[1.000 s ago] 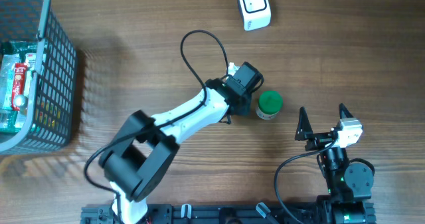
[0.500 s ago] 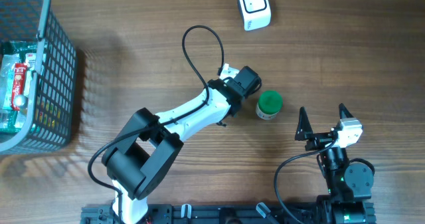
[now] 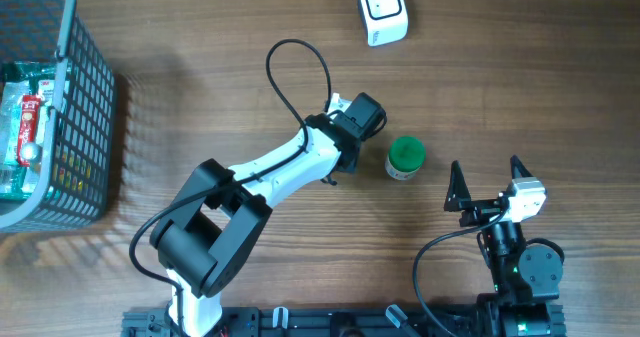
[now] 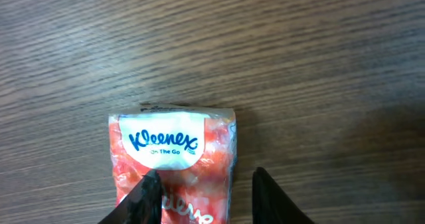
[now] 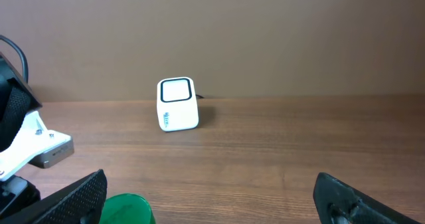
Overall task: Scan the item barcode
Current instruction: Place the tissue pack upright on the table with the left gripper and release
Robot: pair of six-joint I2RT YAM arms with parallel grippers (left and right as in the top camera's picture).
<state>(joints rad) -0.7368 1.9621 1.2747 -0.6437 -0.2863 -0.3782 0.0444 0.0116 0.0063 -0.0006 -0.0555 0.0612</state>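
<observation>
Sitting closest to the base of the rig, the right hand [image 3: 486, 174] has its dark fingers spread wide with nothing between them; just beyond it, a little to its left, a small pot with a green lid [image 3: 405, 155] stands upright on the counter [image 3: 200, 37]; next comes the left hand [image 4: 204, 175], reached out to the middle of the counter near that pot but not touching it, a black cable [image 3: 300, 62] looping beyond its arm; its fingers are only partly parted, and its own camera shows one fingertip [image 4: 147, 191] over the tissue pack [image 4: 172, 147] while the other stands just off the pack's edge with a strip of wood between them, so no clamp on the pack is visible; the pack, orange-red with a white Kleenex label, lies flat on the wood under that hand, and from overhead the wrist hides nearly all of it; farther out, near the counter's far edge, the white scanner [image 3: 382, 10] stands well apart from the pack; off at the far left a grey wire basket [image 3: 92, 127] holds some packets.
</observation>
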